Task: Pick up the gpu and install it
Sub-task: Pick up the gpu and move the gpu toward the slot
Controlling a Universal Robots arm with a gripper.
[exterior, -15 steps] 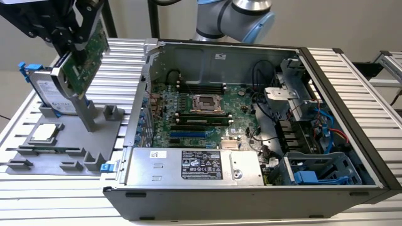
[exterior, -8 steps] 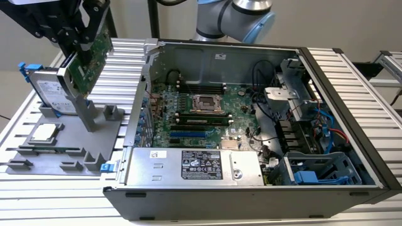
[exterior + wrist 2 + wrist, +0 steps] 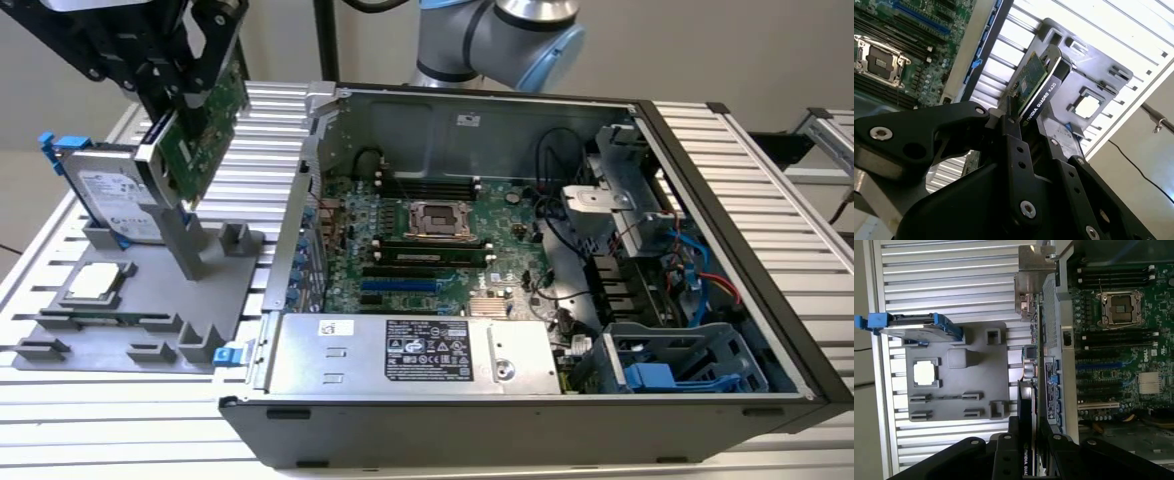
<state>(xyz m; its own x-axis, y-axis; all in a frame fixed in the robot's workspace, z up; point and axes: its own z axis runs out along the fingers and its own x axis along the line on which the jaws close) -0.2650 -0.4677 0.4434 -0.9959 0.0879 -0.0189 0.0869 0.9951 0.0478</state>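
Note:
The gpu hangs tilted at the exterior view's upper left, green board facing out, above the grey holder tray. My black gripper is shut on its upper edge. In the second wrist view the fingers clamp the gpu by its black shroud edge and green board. In the first wrist view the gpu is seen edge-on, its silver end bracket at the far end, hovering between the tray and the case wall, with my gripper around it.
A silver hard drive in a blue frame stands on the tray beside a square CPU chip. The open computer case holds the motherboard with expansion slots, a power supply, cables and a drive cage.

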